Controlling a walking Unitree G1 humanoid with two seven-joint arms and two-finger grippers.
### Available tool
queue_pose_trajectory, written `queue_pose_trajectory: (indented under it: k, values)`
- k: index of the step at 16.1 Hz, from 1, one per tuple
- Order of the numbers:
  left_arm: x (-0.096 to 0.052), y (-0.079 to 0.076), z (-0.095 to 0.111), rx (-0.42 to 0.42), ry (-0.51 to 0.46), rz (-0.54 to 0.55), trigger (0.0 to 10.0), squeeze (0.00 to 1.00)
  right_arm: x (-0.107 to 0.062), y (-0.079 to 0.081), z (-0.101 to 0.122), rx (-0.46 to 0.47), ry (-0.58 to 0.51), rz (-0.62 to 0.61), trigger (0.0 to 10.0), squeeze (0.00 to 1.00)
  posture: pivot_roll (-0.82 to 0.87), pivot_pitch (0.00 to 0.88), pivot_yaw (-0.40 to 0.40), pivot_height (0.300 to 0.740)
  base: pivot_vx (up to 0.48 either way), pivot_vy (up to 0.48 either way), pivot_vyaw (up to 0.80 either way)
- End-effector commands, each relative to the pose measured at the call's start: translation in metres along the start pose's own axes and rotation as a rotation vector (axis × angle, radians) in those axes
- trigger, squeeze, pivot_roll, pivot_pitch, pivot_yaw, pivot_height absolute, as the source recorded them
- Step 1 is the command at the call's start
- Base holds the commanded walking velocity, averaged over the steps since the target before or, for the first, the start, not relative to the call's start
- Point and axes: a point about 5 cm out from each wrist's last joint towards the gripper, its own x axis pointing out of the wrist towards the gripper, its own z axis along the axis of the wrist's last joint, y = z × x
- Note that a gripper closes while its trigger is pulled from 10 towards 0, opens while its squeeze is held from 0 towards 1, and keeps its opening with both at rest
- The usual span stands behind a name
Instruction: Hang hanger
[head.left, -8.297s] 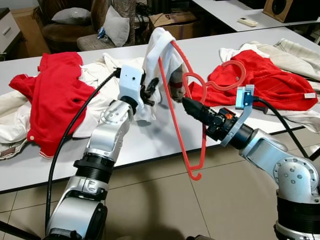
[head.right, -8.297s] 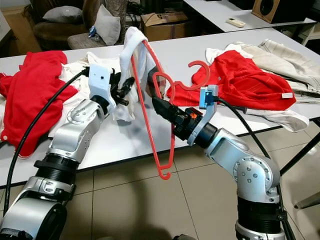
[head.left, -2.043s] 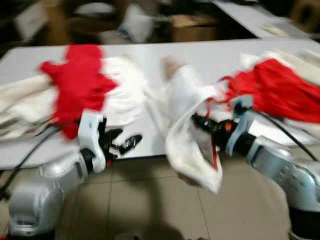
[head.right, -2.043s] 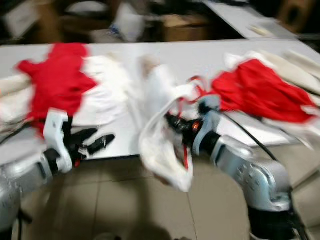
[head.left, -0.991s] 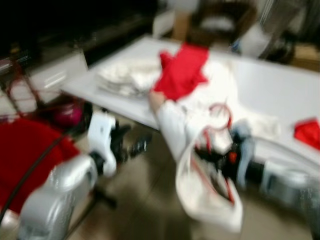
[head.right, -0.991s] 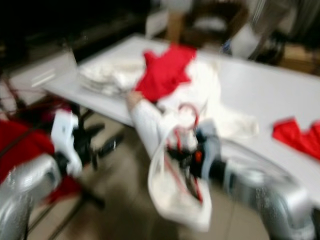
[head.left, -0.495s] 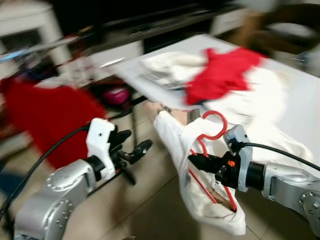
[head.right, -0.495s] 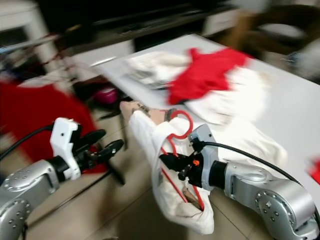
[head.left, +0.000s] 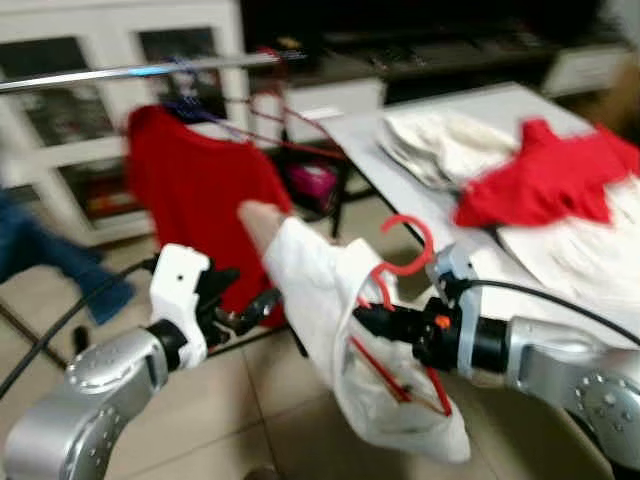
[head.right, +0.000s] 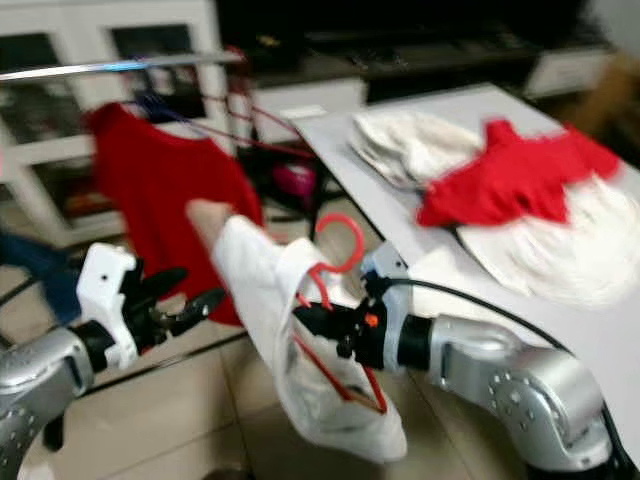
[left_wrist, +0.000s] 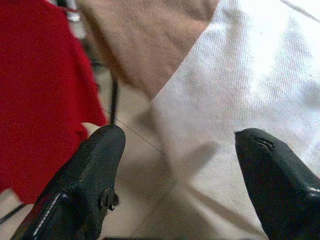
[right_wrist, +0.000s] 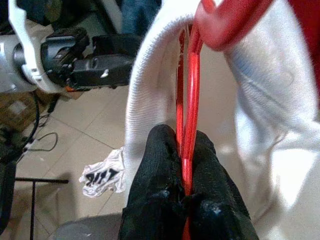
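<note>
A red plastic hanger (head.left: 408, 250) carries a white garment (head.left: 325, 300) with a tan sleeve end (head.left: 256, 215). My right gripper (head.left: 365, 320) is shut on the hanger's stem below the hook, which the right wrist view shows pinched between the black fingers (right_wrist: 165, 170). My left gripper (head.left: 255, 308) is open just left of the garment, its fingers (left_wrist: 95, 165) spread with nothing between them. A metal clothes rail (head.left: 150, 70) runs across the upper left, beyond both grippers. A red shirt (head.left: 195, 190) hangs from it on another hanger.
A white table (head.left: 400, 140) stands on the right with white clothes (head.left: 440, 145) and a red garment (head.left: 550, 180) on it. A blue garment (head.left: 45, 265) hangs at the far left. White cabinets (head.left: 70, 150) stand behind the rail. Tiled floor lies below.
The view has swung left, bringing the rail and hanging red shirt nearer the centre and pushing the table right. The right gripper still holds the hanger; the left stays open.
</note>
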Motion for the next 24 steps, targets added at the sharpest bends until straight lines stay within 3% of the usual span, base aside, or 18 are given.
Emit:
queue_pose_trajectory:
  k: [1,3,4,6,7,12,13,15,16,17,18,20,21,23,24]
  values:
    - [0.000,-0.004,0.003,0.014,-0.011,-0.014,10.0,0.00,0.001,-0.009,0.004,-0.003,-0.036,-0.060,10.0,0.00,-0.01,0.000,-0.023,0.740,0.000,0.000,0.80]
    - [0.001,-0.003,0.004,0.026,-0.009,-0.007,10.0,0.00,0.004,-0.017,0.008,0.011,-0.085,-0.123,10.0,0.00,-0.01,0.000,-0.022,0.740,0.000,0.000,0.80]
    - [0.003,0.000,0.006,0.044,-0.024,0.014,10.0,0.00,0.011,-0.029,0.009,-0.016,-0.116,-0.231,10.0,0.00,-0.01,0.000,-0.013,0.740,0.000,0.000,0.79]
    - [0.011,0.003,0.009,0.083,-0.037,0.029,10.0,0.00,0.024,-0.055,0.005,0.021,-0.161,-0.442,10.0,0.00,-0.02,0.000,0.006,0.740,0.000,0.000,0.78]
    - [0.014,0.002,0.011,0.084,-0.042,0.024,10.0,0.00,0.029,-0.059,0.002,0.030,-0.157,-0.464,10.0,0.00,-0.02,0.000,0.004,0.740,0.000,0.000,0.77]
    - [0.026,0.009,0.000,0.134,0.010,0.086,10.0,0.00,0.050,-0.067,0.008,0.056,-0.187,-0.473,10.0,0.00,0.00,0.000,-0.010,0.740,0.000,0.000,0.46]
    - [0.026,0.014,-0.008,0.148,0.041,0.103,10.0,0.00,0.053,-0.065,0.014,0.046,-0.185,-0.422,10.0,0.00,-0.01,0.000,-0.009,0.740,0.000,0.000,0.00]
    - [0.025,0.025,-0.005,0.125,-0.005,0.132,10.0,0.00,0.054,-0.057,0.021,0.005,-0.180,-0.317,10.0,0.00,-0.03,0.000,-0.003,0.740,0.000,0.000,0.00]
    - [0.023,0.035,-0.002,0.123,-0.044,0.171,10.0,1.00,0.051,-0.054,0.024,-0.057,-0.169,-0.260,10.0,0.00,-0.03,0.000,0.004,0.740,0.000,0.000,0.00]
    - [0.018,0.050,-0.002,0.128,-0.052,0.223,10.0,1.00,0.046,-0.052,0.026,-0.117,-0.146,-0.194,10.0,0.00,-0.04,0.000,0.009,0.740,0.000,0.000,0.00]
    - [0.016,0.054,-0.002,0.127,-0.054,0.238,10.0,1.00,0.045,-0.052,0.027,-0.127,-0.138,-0.176,10.0,0.00,-0.04,0.000,0.009,0.740,0.000,0.000,0.00]
    - [0.008,0.071,0.010,0.104,-0.140,0.215,10.0,1.00,0.035,-0.039,0.035,-0.165,-0.114,0.043,10.0,0.00,-0.04,0.000,-0.006,0.740,0.000,0.000,0.00]
    - [0.007,0.074,0.014,0.099,-0.164,0.190,10.0,0.00,0.032,-0.036,0.035,-0.175,-0.101,0.093,10.0,0.00,-0.04,0.000,-0.003,0.740,0.000,0.000,0.00]
    - [0.003,0.078,0.020,0.064,-0.191,0.108,10.0,0.00,0.026,-0.029,0.037,-0.201,-0.078,0.194,10.0,0.00,-0.05,0.000,0.006,0.740,0.000,0.000,0.00]
    - [0.002,0.083,0.019,-0.010,-0.200,0.006,10.0,0.00,0.020,-0.023,0.041,-0.224,-0.072,0.278,10.0,0.00,-0.06,0.000,0.014,0.740,0.000,0.000,0.00]
